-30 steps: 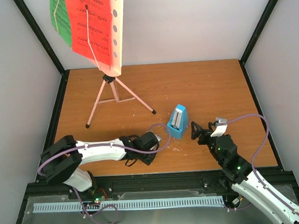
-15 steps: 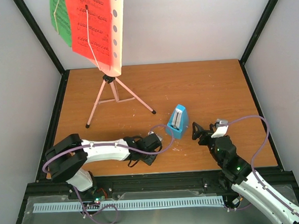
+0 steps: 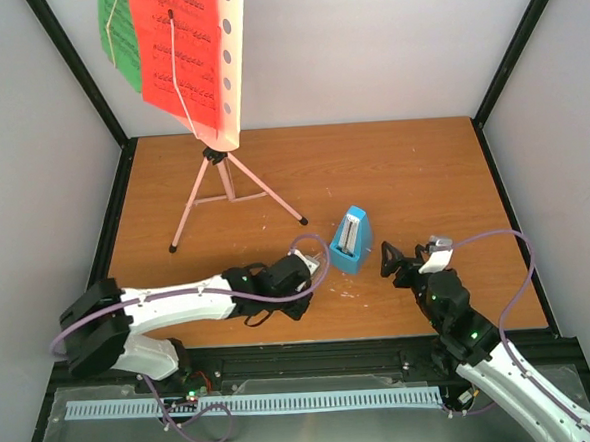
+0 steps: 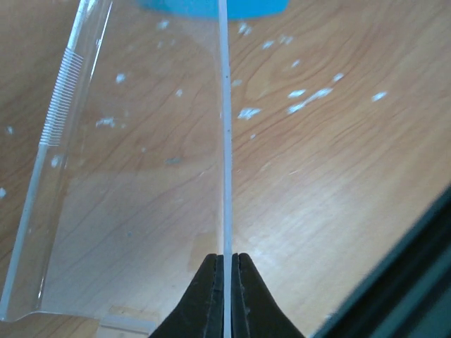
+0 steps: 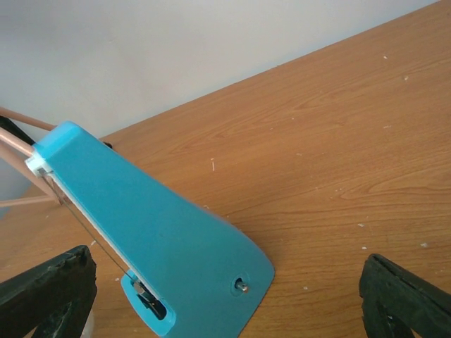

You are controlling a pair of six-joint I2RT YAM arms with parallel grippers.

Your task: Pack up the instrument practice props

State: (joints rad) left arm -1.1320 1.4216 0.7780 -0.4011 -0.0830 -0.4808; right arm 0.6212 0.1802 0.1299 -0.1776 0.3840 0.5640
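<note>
The blue pyramid metronome (image 3: 351, 240) stands mid-table, between my two grippers. My left gripper (image 3: 308, 270) is just left of it, shut on the edge of the clear cover (image 4: 141, 176), which lies low over the wood and reaches to the metronome's base (image 4: 211, 5). In the left wrist view the jaws (image 4: 227, 264) pinch the cover's thin rim. My right gripper (image 3: 389, 258) is just right of the metronome, open wide and empty; its view shows the metronome (image 5: 155, 239) close ahead. The pink tripod music stand (image 3: 222, 180) stands at the back left, carrying red (image 3: 175, 58) and green (image 3: 118, 36) pages.
The wooden table (image 3: 412, 174) is walled by white panels with black frame posts (image 3: 510, 58) at the corners. The stand's legs spread at the back left, one foot (image 3: 303, 220) close to the metronome. A black rail (image 3: 313, 355) runs along the near edge.
My left arm's elbow has swung left and down while its gripper stays by the metronome, nudged slightly toward it with the cover. The right arm has barely moved.
</note>
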